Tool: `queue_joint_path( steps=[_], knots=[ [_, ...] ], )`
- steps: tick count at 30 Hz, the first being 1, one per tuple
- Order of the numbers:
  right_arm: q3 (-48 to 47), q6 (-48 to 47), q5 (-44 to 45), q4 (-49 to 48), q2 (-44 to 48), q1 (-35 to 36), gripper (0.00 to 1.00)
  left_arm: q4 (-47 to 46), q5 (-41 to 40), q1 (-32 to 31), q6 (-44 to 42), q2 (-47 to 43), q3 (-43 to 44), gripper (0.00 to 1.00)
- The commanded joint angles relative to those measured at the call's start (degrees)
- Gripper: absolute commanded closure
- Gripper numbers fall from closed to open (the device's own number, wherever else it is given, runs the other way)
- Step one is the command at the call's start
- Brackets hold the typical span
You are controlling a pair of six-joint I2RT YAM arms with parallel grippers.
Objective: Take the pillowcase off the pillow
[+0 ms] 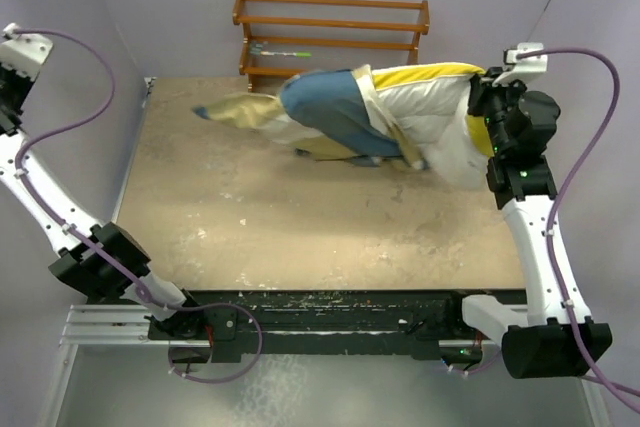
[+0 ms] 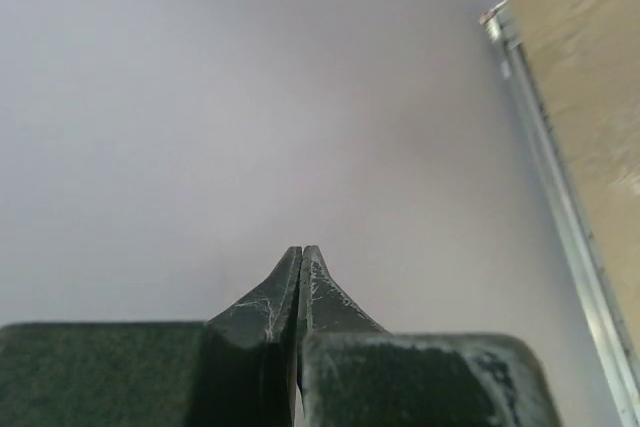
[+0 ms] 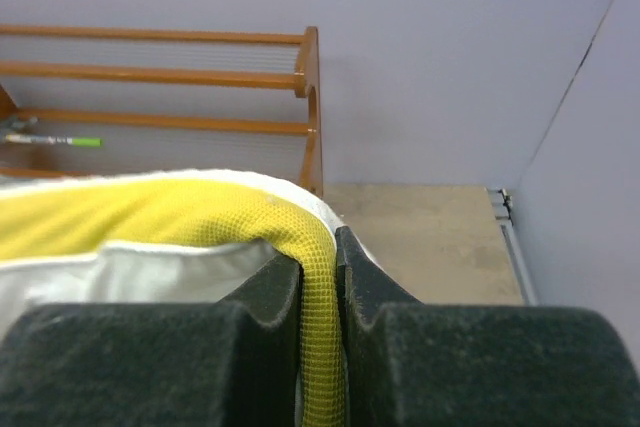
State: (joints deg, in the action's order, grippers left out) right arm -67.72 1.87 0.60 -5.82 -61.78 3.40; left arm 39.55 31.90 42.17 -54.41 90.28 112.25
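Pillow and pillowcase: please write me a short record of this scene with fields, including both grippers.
pillow: above the far right of the table, right part bare
pillowcase: bunched over the pillow's left end, tan end trailing left above the table
right gripper: shut on the pillow's yellow edge
left gripper: shut, holding nothing, beyond the table's left edge
behind: wooden rack against the back wall
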Motion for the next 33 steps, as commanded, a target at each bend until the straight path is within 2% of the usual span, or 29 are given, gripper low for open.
queue_joint_path(
  steps=[1,2,4,5,7,9,11,16,21,24,26,28,29,31,32,33],
  knots=[
    [-2.9,8.6,-4.7,-11.3,1.4,-2.3,1.00,9.2,8.0,3.3,-2.1,-1.1,3.0,1.00],
    [-3.4,9.6,-11.0,-13.8,0.3,-2.3,1.00,12.9,11.6,2.5,-3.7,-2.5,1.5,0.83],
    [-6.7,12.9,-26.2,-11.9,-3.7,-2.1,1.00,21.5,14.8,-2.3,-9.4,-6.0,-2.8,0.11],
    [-8.2,13.5,-30.5,-9.6,-5.4,-1.6,1.00,23.1,14.9,-5.2,-11.8,-8.0,-7.7,0.00],
    [-8.3,9.9,-31.9,-6.6,-6.1,2.0,1.00,21.4,15.3,-10.2,-14.2,-13.9,-17.1,0.01],
    [-4.4,7.0,-33.8,-10.3,-3.8,6.6,1.00,18.1,13.8,-15.4,-15.0,-19.7,-25.8,0.01],
    [-1.8,9.2,-37.6,-14.9,-2.1,8.7,1.00,16.5,13.8,-19.0,-14.7,-22.2,-30.3,0.01],
    [-4.5,18.9,-44.4,-25.8,-4.1,11.5,1.00,17.5,19.4,-20.5,-10.9,-21.7,-30.5,0.01],
    [-10.4,31.9,-41.9,-35.5,-7.7,12.2,1.00,23.0,26.6,-20.5,-19.2,-24.4,-32.9,0.01],
    [-13.5,36.4,-38.2,-34.4,-8.9,12.2,1.00,34.0,29.1,-20.5,-30.3,-25.8,-32.0,0.01],
    [-15.7,35.4,-33.5,-27.0,-9.7,12.2,1.00,37.7,30.0,-20.5,-34.0,-26.3,-30.7,0.01],
    [-17.2,33.0,-26.9,-18.5,-10.4,12.2,1.00,29.7,31.4,-20.5,-27.6,-27.5,-30.8,0.00],
    [-16.7,32.5,-23.7,-15.3,-10.8,12.2,1.00,17.5,30.7,-20.5,-17.7,-29.4,-32.8,0.02],
    [-14.1,32.0,-20.8,-9.7,-11.9,12.1,1.00,-16.2,21.5,-20.7,5.8,-35.3,-41.8,0.01],
    [-12.7,31.1,-19.4,-7.3,-12.9,12.2,1.00,-29.2,16.6,-20.9,10.4,-37.1,-45.5,0.00],
    [-11.3,30.3,-17.3,-4.1,-14.0,12.2,1.00,-34.3,14.2,-21.0,10.9,-37.1,-46.4,0.01]
  ],
)
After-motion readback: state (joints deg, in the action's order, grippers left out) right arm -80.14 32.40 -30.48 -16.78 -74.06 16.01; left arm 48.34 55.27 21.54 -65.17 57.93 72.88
